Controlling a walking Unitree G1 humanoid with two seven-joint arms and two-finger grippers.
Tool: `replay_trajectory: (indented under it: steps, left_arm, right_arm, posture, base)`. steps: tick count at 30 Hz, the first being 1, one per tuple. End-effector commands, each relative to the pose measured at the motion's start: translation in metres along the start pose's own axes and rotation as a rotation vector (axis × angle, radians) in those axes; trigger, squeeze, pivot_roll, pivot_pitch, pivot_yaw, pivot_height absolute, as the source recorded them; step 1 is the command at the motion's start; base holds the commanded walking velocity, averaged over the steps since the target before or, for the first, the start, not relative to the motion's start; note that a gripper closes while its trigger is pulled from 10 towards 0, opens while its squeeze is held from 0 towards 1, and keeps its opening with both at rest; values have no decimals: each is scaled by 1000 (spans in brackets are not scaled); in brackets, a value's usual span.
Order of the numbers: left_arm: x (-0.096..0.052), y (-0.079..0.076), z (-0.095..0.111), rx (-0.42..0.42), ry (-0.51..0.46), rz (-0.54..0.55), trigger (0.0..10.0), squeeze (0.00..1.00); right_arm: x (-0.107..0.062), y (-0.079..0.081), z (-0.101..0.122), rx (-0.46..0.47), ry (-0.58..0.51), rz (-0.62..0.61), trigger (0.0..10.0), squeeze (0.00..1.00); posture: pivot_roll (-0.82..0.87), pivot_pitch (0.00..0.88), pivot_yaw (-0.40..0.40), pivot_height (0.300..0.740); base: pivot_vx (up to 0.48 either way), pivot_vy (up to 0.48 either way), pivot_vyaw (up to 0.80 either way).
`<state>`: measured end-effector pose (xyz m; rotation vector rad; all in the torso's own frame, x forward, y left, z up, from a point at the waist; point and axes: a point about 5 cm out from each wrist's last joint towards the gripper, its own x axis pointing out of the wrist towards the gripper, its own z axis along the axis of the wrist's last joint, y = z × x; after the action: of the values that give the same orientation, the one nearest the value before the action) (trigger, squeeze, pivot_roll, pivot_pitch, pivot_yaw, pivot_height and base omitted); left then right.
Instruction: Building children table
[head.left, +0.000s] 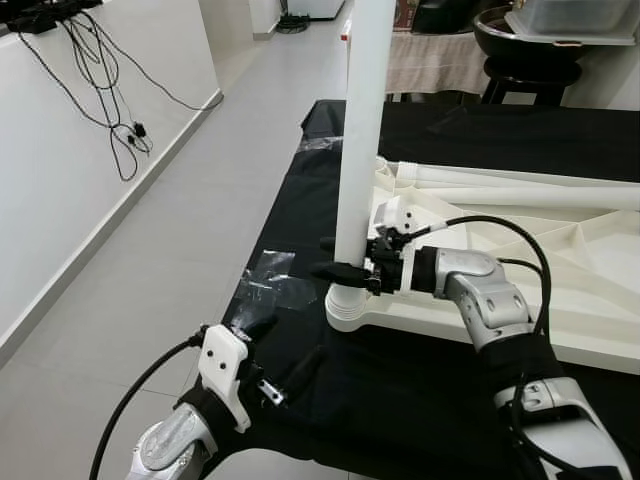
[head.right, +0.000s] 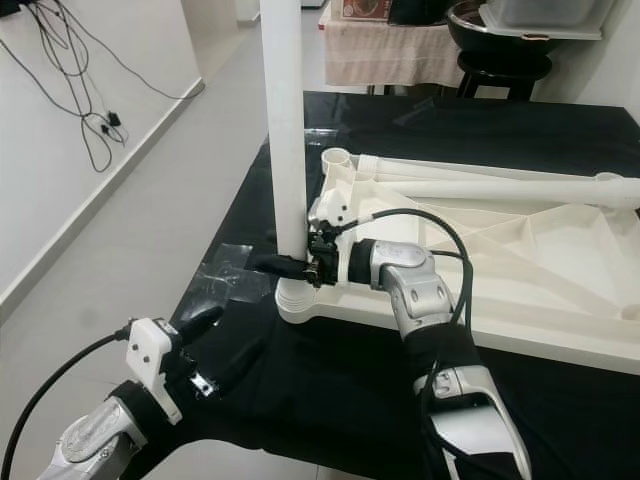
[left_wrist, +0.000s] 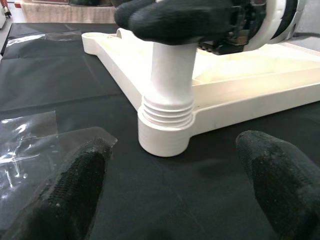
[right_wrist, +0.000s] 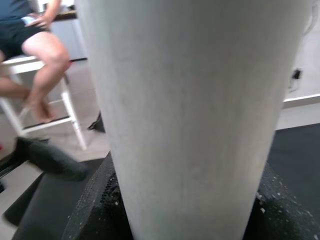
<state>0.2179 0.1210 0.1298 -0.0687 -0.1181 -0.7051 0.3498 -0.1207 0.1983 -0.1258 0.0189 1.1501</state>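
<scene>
White table leg stands clenched in right tool; left tool spread.

A white table leg, very close to the camera, upright, smooth and round, slightly wider toward the top. At its base, two black textured fingers of the right gripper, one on each side, pressed against the leg. Behind, on one side, a person's bare legs on a white stool, dark shorts above. Below the stool, a black finger-like shape, blurred. Black cloth on the other side, and a white wall with a skirting board.
</scene>
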Motion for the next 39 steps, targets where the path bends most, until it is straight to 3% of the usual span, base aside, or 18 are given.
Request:
replay_trajectory:
  steps: [1, 3, 4, 5, 7, 11, 16, 17, 19, 20, 21, 25, 27, 29, 30, 31, 32, 39]
  left_arm:
    - [-2, 0, -2, -21, 3, 5, 10000, 0]
    - [-2, 1, -1, -19, 2, 7, 10000, 0]
    - [-2, 1, -1, -19, 2, 7, 10000, 0]
    - [-3, 2, -1, -18, 2, 8, 10000, 0]
    - [-3, 3, 0, -17, 0, 9, 10000, 0]
    - [-2, 5, 1, -13, 0, 10, 10000, 0]
    - [0, 6, 0, -11, 5, -8, 10000, 0]
    - [0, 6, 0, -11, 4, -7, 10000, 0]
    - [1, 6, 0, -11, 3, -6, 10000, 0]
    - [0, 7, 0, -10, 0, 5, 10000, 0]
    - [0, 7, 0, -10, -4, 17, 10000, 0]
    - [1, 7, 0, -11, -5, 18, 10000, 0]
    - [2, 7, 0, -13, -6, 15, 10000, 0]
    - [2, 7, 0, -14, -6, 15, 10000, 0]
    - [3, 7, 0, -14, -6, 14, 10000, 0]
    - [3, 7, -1, -14, -6, 14, 10000, 0]
    - [3, 6, -1, -14, -6, 14, 10000, 0]
    - [3, 5, -2, -14, -4, 14, 10000, 0]
  right_arm:
    - [-4, -3, -8, 45, -4, -63, 0, 0]
    - [-9, -6, -20, 80, 6, -415, 0, 0]
    - [-9, -6, -20, 80, 6, -415, 0, 0]
    - [-17, -6, -29, 90, 28, -740, 0, 0]
    - [-19, 14, -40, 105, 69, -852, 0, 0]
    - [-4, 50, -54, 89, 132, -803, 0, 0]
    - [8, 48, -54, 116, 123, -720, 0, 0]
    - [12, 49, -54, 128, 118, -683, 10000, 0]
    - [13, 50, -54, 135, 114, -676, 10000, 0]
    - [17, 51, -47, 151, 70, -621, 10000, 929]
    - [21, 54, -31, 168, -2, -518, 10000, 1000]
    - [21, 53, -19, 167, -56, -401, 10000, 1000]
    - [15, 40, 1, 45, -70, -189, 10000, 1000]
    - [14, 39, 3, 25, -64, -158, 10000, 1000]
    - [13, 37, 4, -3, -49, -113, 10000, 153]
    - [13, 35, 4, -17, -40, -92, 10000, 153]
    - [12, 32, 4, -26, -23, -44, 10000, 0]
    - [12, 22, 8, -4, 14, 200, 10000, 0]
  posture:
    - [9, 145, 22, 740]
    - [-3, 159, 17, 740]
    - [-3, 159, 17, 740]
    - [-11, 162, 17, 740]
    - [-19, 175, 30, 740]
    - [-33, 167, 52, 740]
    - [-24, 162, 37, 740]
    - [-24, 160, 37, 740]
    - [-24, 160, 37, 740]
    - [-19, 159, 34, 740]
    - [-19, 159, 34, 740]
    - [-16, 155, 31, 740]
    - [-16, 148, 29, 740]
    - [-16, 148, 29, 740]
    - [-15, 144, 27, 740]
    - [-15, 144, 27, 740]
    - [-9, 140, 25, 740]
    - [3, 133, 26, 740]
  base:
    - [0, 0, 0]
    - [0, 0, 0]
    - [0, 0, 0]
    - [0, 0, 0]
    - [0, 0, 0]
    - [0, 0, 0]
    - [0, 0, 0]
    - [0, 0, 0]
    - [0, 0, 0]
    - [0, 0, 0]
    - [0, 0, 0]
    - [0, 0, 0]
    - [0, 0, 0]
    - [0, 0, 0]
    - [0, 0, 0]
    - [0, 0, 0]
    - [0, 0, 0]
    - [0, 0, 0]
